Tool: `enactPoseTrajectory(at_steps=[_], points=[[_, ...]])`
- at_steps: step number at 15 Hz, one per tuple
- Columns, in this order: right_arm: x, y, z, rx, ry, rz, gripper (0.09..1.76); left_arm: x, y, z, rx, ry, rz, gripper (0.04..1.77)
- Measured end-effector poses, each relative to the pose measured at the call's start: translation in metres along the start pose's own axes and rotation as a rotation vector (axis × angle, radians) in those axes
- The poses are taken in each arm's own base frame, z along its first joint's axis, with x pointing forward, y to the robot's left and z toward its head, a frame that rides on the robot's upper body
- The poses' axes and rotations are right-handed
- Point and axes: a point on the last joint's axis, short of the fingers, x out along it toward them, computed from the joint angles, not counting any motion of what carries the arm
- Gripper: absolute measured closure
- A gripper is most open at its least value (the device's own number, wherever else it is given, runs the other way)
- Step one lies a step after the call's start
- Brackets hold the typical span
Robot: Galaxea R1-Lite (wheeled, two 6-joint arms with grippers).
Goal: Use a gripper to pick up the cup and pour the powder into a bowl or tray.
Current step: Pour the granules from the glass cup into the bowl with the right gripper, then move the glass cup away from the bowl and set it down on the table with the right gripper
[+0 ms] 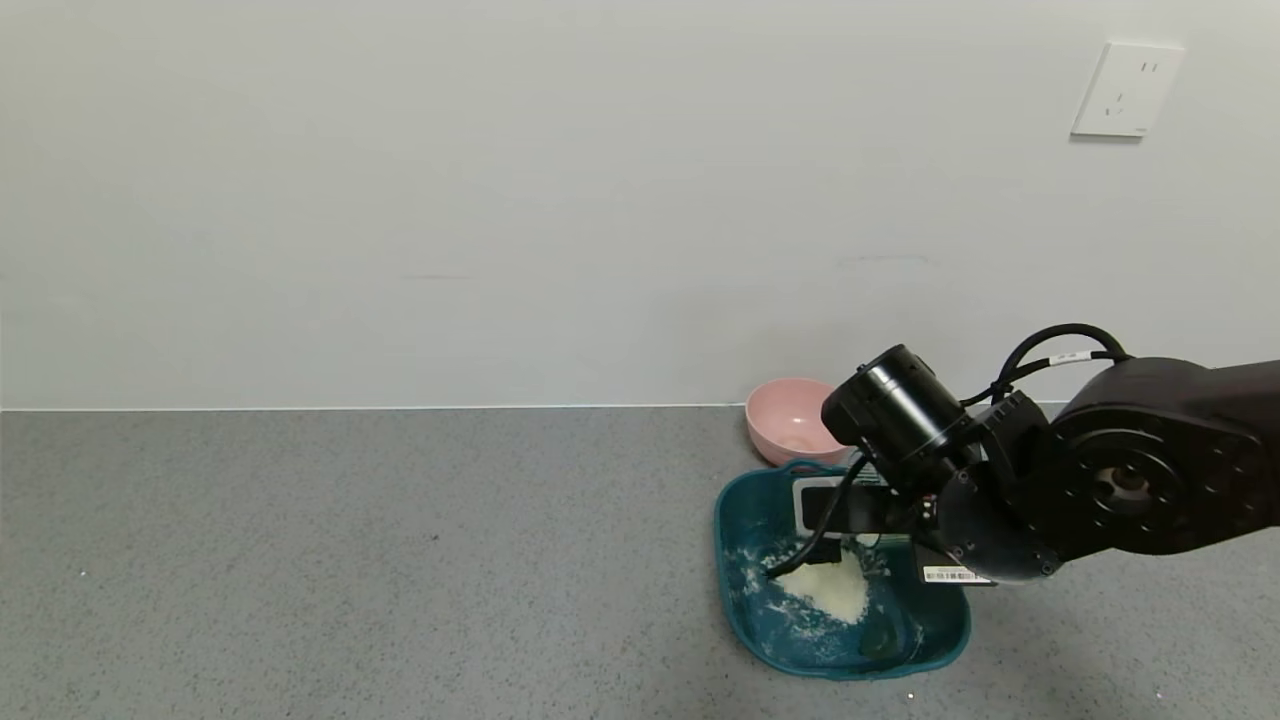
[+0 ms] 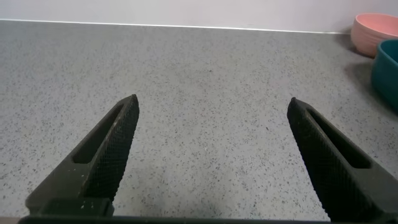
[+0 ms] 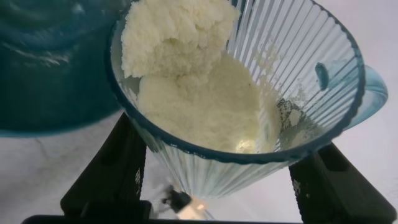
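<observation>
My right gripper hangs over the dark teal tray and is shut on the ribbed transparent cup. In the right wrist view its jaws clamp the cup on both sides, with the cup tipped mouth-first toward the tray. Clumpy white powder lies in the cup and reaches its lower lip. A pile of powder lies in the tray. In the head view the arm hides the cup. My left gripper is open and empty over bare counter.
A pink bowl stands just behind the tray by the wall; it also shows in the left wrist view. The tray's edge shows there too. The grey speckled counter stretches to the left. A wall socket sits high up.
</observation>
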Motion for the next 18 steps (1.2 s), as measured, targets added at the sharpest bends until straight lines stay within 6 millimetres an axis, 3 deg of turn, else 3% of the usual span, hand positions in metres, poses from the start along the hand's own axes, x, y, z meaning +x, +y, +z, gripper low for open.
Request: enactPoseTrajectory(at_steps=[9,15,18], points=[[-0.020,0.012,-0.022,0.445,-0.064,0.063,0.52,0.000,0.000,0.000,0.000,0.000,0.000,0.09],[-0.048,0.009,-0.056,0.796,-0.202,0.150,0.52,0.000,0.000,0.000,0.000,0.000,0.000,0.09],[-0.052,0.002,-0.081,0.977,-0.301,0.165,0.52,0.000,0.000,0.000,0.000,0.000,0.000,0.09]])
